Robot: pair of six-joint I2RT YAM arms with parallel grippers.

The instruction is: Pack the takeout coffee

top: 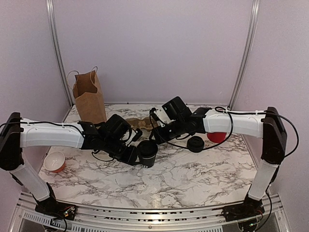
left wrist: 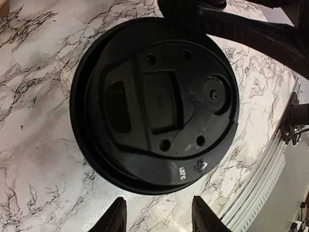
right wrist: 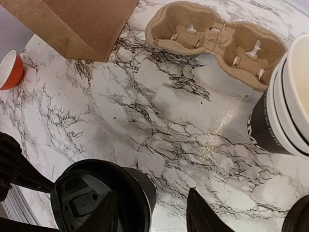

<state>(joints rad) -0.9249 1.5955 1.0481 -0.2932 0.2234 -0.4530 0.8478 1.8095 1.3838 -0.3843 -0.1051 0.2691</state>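
Upright takeout coffee [top: 147,153] at table [top: 203,186] centre, just ahead of left gripper [left wrist: 158,200], half-open and empty. Parted, empty right gripper [right wrist: 152,192] hovers beside it.

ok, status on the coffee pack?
Both open: left gripper short of the lidded cup, right gripper beside it. Cup upright on the table, not bagged; right arm overhangs it.

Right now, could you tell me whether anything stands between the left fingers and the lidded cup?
Nothing visible does: only bare marble separates the left fingers from the lidded cup; the right arm is beyond it.
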